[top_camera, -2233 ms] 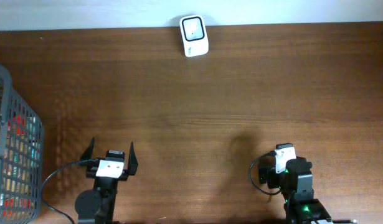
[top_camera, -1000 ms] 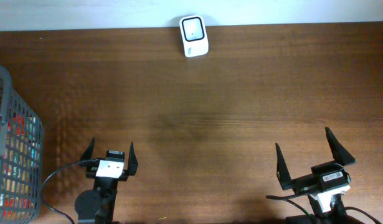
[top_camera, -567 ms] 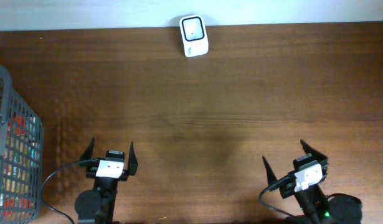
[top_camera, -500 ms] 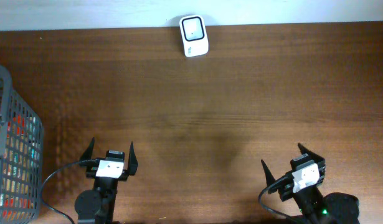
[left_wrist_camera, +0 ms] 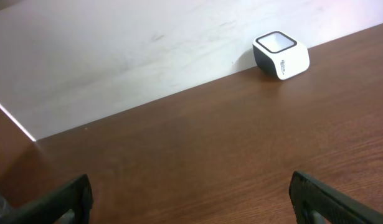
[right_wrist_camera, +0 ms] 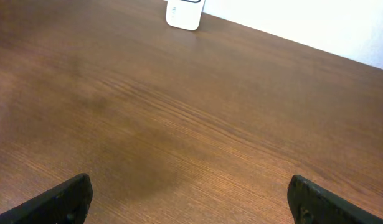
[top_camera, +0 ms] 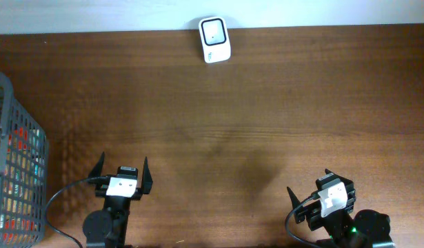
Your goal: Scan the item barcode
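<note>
- Overhead, right end effector (top_camera: 308, 180): jaws apart, nothing held. Over the last two seconds it has swung outward and then drawn back toward the near right corner of the desk (top_camera: 267, 103).
- Overhead, left end effector (top_camera: 123, 162): jaws apart, nothing held, at the near left. It has not moved.
- Overhead, barcode scanner (top_camera: 215, 40): white casing with its dark window facing up, at the far edge near the centre. Its position is unchanged.
- Overhead, wire basket (top_camera: 22, 120): grey, at the left edge and partly cut off. Coloured packages (top_camera: 20, 196) show through the mesh, and the item to scan is presumably among them. Which one cannot be told.
- Assessment: only the right arm has shifted, and nothing has been lifted out. The task looks to be at its very start, with the pick not yet begun.
- Left wrist: fingertips (left_wrist_camera: 54, 200) sit at the two lower corners, wide apart, with bare desk between them. The scanner stands far right against the pale wall (left_wrist_camera: 116, 56). Small dark lettering on its white side is too small to read.
- Right wrist: fingertips (right_wrist_camera: 54, 202) are at the lower corners, apart and empty. The scanner is cropped at the far edge, left of centre, with no legible marking.
- Brands and labels: none readable in any view.
</note>
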`<act>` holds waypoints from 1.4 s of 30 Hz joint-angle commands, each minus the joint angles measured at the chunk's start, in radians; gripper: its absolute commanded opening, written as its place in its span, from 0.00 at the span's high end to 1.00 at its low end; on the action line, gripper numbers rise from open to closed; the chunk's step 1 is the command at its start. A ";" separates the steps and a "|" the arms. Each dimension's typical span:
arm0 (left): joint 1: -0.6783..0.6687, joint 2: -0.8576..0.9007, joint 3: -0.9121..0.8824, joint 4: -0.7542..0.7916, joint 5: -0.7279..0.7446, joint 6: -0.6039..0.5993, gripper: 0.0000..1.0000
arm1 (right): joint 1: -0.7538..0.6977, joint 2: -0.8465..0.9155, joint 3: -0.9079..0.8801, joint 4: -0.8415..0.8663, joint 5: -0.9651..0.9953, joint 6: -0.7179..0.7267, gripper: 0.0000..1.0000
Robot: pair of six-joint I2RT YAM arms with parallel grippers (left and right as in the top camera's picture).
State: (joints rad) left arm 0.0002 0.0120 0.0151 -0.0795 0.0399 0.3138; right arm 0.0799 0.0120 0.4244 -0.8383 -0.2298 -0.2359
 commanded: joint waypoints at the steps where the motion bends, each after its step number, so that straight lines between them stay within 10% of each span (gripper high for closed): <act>1: -0.004 -0.004 -0.006 -0.001 -0.010 -0.009 0.01 | -0.002 -0.002 0.006 0.000 0.005 0.004 0.01; 7: -0.002 -0.004 0.024 0.140 -0.030 -0.009 0.01 | -0.002 -0.002 0.006 0.000 0.005 0.004 0.01; 15: 0.071 0.367 0.582 -0.045 0.044 -0.009 0.01 | -0.002 -0.002 0.006 0.000 0.005 0.004 0.01; 26: 0.081 1.273 1.853 -1.073 0.072 -0.009 0.01 | -0.002 -0.002 0.006 0.000 0.005 0.004 0.01; 31: 0.082 1.381 1.917 -1.073 0.051 0.047 0.01 | -0.002 -0.002 0.006 0.000 0.005 0.004 0.01; 34: 0.144 1.396 1.917 -1.017 -0.196 -0.169 0.08 | -0.002 -0.002 0.006 0.000 0.005 0.004 0.01; 42: 0.718 1.512 1.900 -0.935 -0.281 -0.396 0.01 | -0.002 -0.002 0.006 0.000 0.005 0.004 0.01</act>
State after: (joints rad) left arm 0.6064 1.4517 1.9141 -1.0126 -0.1928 -0.0345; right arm 0.0799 0.0158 0.4244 -0.8387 -0.2291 -0.2356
